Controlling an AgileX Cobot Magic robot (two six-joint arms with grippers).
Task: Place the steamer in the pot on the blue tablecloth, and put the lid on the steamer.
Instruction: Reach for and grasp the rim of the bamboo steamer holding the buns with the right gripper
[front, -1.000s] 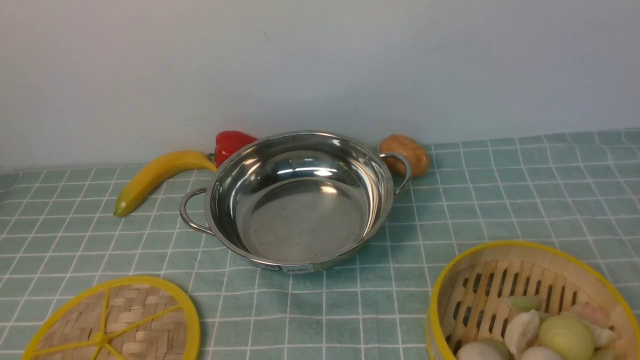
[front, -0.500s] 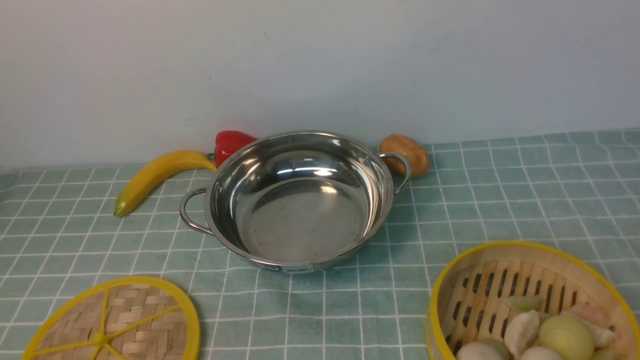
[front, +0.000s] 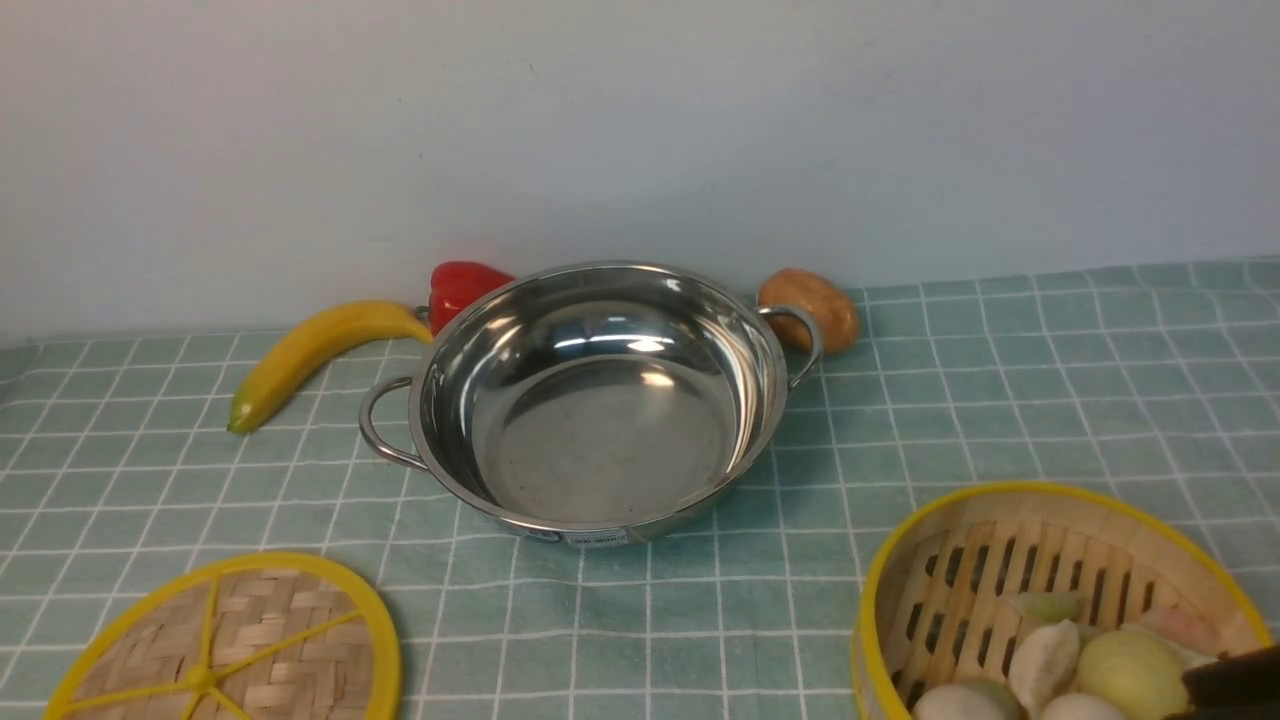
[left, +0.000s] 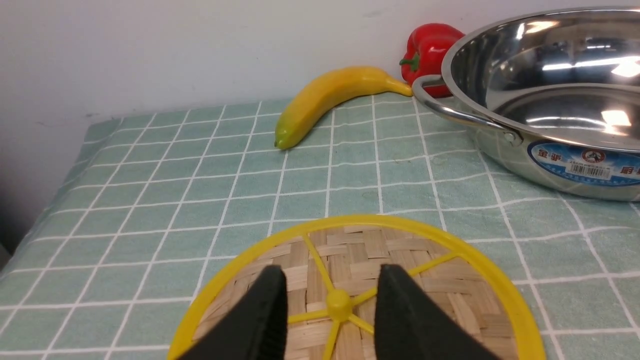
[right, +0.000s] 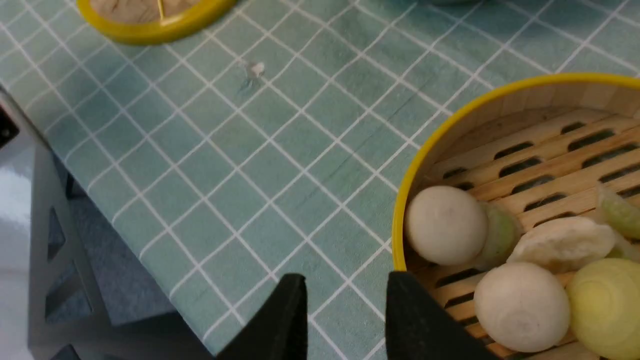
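**While both pincers hang released, steamer and lid lie on the cloth**

Near right: steamer (front: 985, 585) on the blue tablecloth (front: 1050, 390), buns (front: 1130, 672) inside, apart from the pot (front: 600, 410) at mid-cloth. At its near edge the right pincer (right: 347, 280) is released: 1 finger outside the basket wall, 1 at the yellow rim; contact, cannot tell. Near left: lid (front: 255, 640) flat on the cloth, left pincer (left: 332, 272) released above it, 2 fingers flanking the hub (left: 339, 302). Left of the pot: banana (front: 310, 350); behind it: red pepper (front: 460, 285), potato (front: 812, 305).
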